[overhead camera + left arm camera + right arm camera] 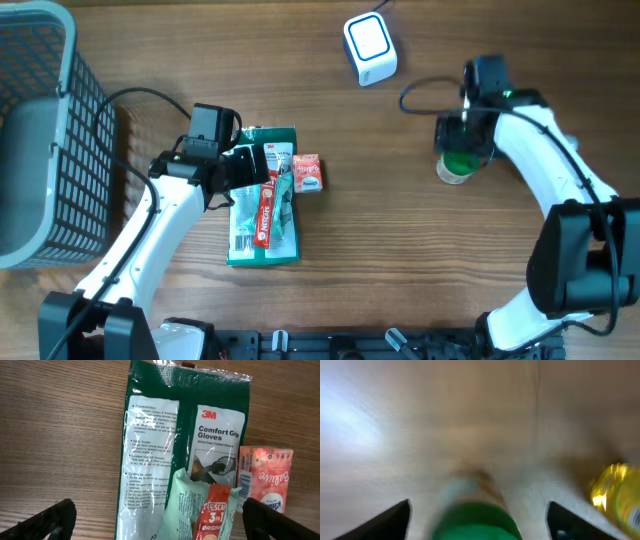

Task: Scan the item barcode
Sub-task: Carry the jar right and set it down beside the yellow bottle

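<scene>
A pile of items lies left of centre: a green 3M glove pack [262,235] [165,435], a red Nescafe sachet [266,212] [212,512], a mint-green packet [182,505] and an orange tissue pack [308,173] [265,477]. My left gripper [250,170] [165,522] hovers open above the pile, its fingers either side of the sachets and touching nothing. A green-capped bottle [458,164] [477,522] stands at the right. My right gripper [465,135] [477,520] is over it, open, with gaps between the cap and both fingers. The white scanner [370,48] sits at the back.
A grey mesh basket [45,140] fills the far left. A black cable [425,90] runs along the right arm. A yellow object [615,495] lies blurred to the right of the bottle in the right wrist view.
</scene>
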`<state>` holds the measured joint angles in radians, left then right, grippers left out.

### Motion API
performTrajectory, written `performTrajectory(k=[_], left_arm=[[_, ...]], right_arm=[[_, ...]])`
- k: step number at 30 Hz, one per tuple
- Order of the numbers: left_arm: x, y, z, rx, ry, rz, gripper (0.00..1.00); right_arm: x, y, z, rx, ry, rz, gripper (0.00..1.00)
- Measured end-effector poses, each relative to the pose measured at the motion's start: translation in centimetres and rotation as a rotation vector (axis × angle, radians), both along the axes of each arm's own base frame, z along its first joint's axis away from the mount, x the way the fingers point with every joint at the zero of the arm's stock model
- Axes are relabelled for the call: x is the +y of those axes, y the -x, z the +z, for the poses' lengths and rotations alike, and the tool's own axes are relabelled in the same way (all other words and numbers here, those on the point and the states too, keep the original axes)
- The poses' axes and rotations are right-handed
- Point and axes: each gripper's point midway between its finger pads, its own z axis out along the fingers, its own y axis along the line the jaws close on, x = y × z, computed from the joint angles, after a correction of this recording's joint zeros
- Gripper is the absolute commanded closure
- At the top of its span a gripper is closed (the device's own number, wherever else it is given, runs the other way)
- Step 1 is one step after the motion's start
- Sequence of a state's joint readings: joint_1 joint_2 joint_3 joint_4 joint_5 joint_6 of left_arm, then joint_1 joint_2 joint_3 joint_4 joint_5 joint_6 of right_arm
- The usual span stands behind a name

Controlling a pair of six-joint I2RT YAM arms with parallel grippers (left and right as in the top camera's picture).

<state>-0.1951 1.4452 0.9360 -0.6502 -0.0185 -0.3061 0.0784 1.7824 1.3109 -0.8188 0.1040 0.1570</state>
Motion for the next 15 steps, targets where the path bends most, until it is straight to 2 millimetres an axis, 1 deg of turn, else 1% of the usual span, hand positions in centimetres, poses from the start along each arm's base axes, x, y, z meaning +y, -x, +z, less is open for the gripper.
performTrajectory(k=[1, 3, 4, 5, 6, 9, 11, 12, 15], left_arm=[[0.0, 0.0, 0.0, 0.000, 0.000, 0.000, 0.00], [0.0, 0.0, 0.0, 0.000, 0.000, 0.000, 0.00], [0.0, 0.0, 0.0, 0.000, 0.000, 0.000, 0.00], [0.0, 0.0, 0.0, 0.000, 0.000, 0.000, 0.00], [0.0, 0.0, 0.0, 0.000, 0.000, 0.000, 0.00], [0.0, 0.0, 0.0, 0.000, 0.000, 0.000, 0.00], [0.0, 0.0, 0.0, 0.000, 0.000, 0.000, 0.00], [0.0, 0.0, 0.0, 0.000, 0.000, 0.000, 0.00], [0.0, 0.0, 0.0, 0.000, 0.000, 0.000, 0.00]], right_arm=[[0.6, -1.3, 1.4, -0.046, -0.031, 0.005, 0.55], [2.2, -3.6, 3.7, -0.135, -0.118, 0.035, 0.73], [3.2, -4.2, 4.4, -0.158, -0.170, 0.048, 0.78], [3.8, -4.3, 4.6, -0.161, -0.201, 0.057, 0.79], [4.8, -4.1, 4.6, -0.152, -0.253, 0.057, 0.79], [6.5, -3.5, 4.0, -0.137, -0.280, 0.076, 0.78], [7.4, -3.1, 3.3, -0.123, -0.283, 0.090, 0.78], [8.4, -2.6, 2.5, -0.112, -0.285, 0.103, 0.79], [9.2, -2.0, 1.0, -0.098, -0.271, 0.111, 0.78]])
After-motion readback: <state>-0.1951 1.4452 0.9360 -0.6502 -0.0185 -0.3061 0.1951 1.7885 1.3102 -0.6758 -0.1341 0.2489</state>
